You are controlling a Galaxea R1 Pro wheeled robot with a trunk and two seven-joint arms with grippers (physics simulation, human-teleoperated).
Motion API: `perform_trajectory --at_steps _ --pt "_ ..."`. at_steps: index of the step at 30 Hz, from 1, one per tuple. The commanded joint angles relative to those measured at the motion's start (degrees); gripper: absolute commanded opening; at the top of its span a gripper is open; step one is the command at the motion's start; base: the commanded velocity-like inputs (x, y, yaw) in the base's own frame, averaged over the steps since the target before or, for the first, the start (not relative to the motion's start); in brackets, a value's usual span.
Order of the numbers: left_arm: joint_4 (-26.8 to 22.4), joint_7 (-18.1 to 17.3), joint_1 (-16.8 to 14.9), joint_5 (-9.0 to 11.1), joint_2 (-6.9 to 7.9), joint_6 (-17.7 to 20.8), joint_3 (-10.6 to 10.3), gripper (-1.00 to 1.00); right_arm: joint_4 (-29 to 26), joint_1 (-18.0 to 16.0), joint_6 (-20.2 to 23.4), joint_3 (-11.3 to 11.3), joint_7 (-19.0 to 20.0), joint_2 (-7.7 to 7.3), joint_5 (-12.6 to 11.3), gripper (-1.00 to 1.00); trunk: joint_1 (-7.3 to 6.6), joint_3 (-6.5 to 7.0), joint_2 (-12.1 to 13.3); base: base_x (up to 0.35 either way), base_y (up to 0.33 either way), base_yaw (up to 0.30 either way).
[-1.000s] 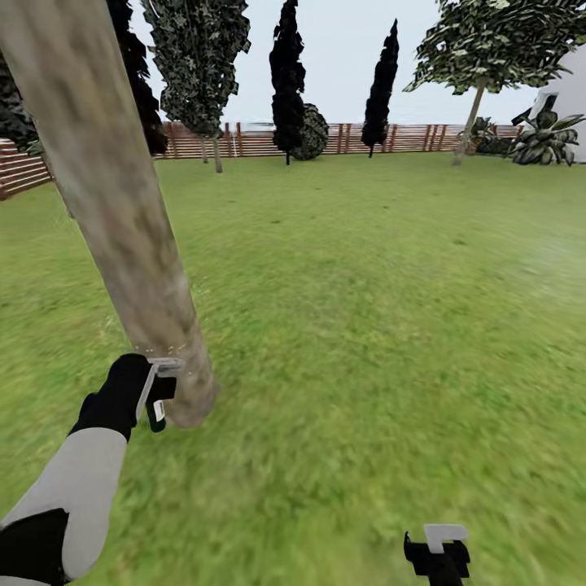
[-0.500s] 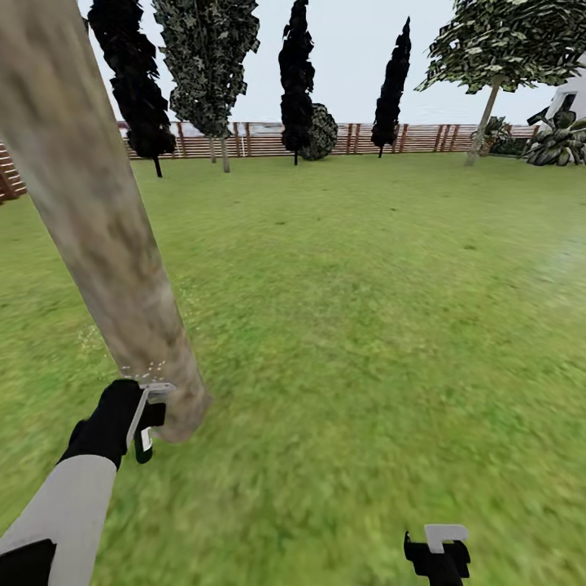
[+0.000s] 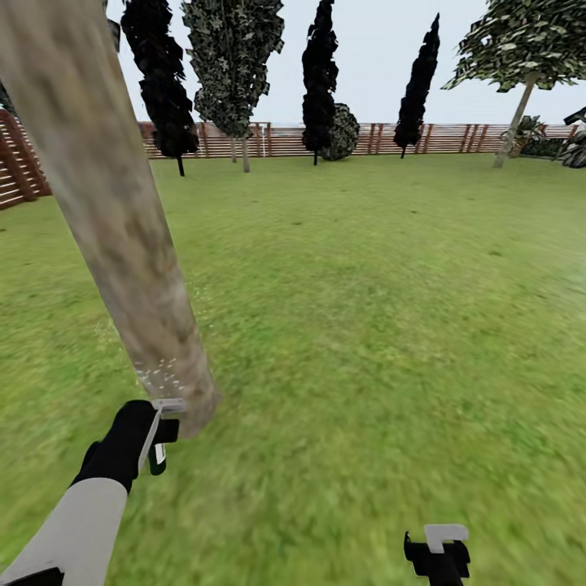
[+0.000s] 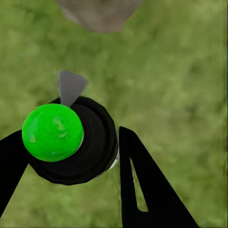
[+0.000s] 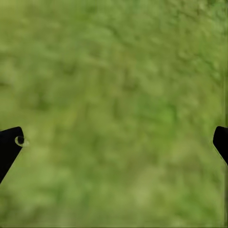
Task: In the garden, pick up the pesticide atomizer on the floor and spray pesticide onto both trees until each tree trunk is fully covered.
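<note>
A thick pale grey-brown mottled tree trunk [image 3: 122, 220] leans across the left of the head view, with fine white specks near its base [image 3: 167, 376]. My left gripper [image 3: 159, 435] sits just in front of that base, shut on the pesticide atomizer [image 3: 158, 456], a dark bottle with a grey nozzle. From the left wrist camera the atomizer [image 4: 71, 140] shows as a black round body with a bright green cap, held between my black fingers [image 4: 142, 185], with the trunk's foot [image 4: 99, 12] just beyond. My right gripper [image 3: 438, 547] hangs low over the grass, open, its fingertips [image 5: 9, 147] wide apart.
Green lawn [image 3: 382, 309] stretches ahead to a brown slat fence [image 3: 268, 140]. Black cypresses [image 3: 320, 77] and a leafy tree [image 3: 233, 57] stand along the fence. Another tree with a thin pale trunk [image 3: 516, 122] is at the far right.
The whole head picture has shifted right, so the camera moved. My left gripper with the atomizer stays by the trunk's base; white specks there have increased. The right gripper is unchanged.
</note>
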Motion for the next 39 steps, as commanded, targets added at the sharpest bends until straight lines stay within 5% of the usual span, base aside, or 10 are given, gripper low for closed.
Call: perform_trajectory --at_steps 1,9,39 --pt "-0.1 -0.5 0.0 -0.7 -0.22 0.2 0.2 -1.0 0.0 0.0 -0.1 -0.4 -0.2 0.02 0.6 1.0 0.0 -0.05 0.0 0.137 -0.257 0.019" --pt "-0.9 -0.5 0.3 -0.8 0.02 -0.6 0.6 -1.0 0.1 0.0 -0.1 -0.3 -0.2 0.02 0.6 1.0 0.0 -0.05 0.0 0.115 -0.262 0.037" --pt "-0.4 1.1 0.4 -0.5 -0.27 -0.7 0.7 -1.0 0.1 0.0 -0.1 -0.3 -0.2 0.05 0.6 1.0 0.0 -0.05 0.0 0.111 -0.261 0.248"
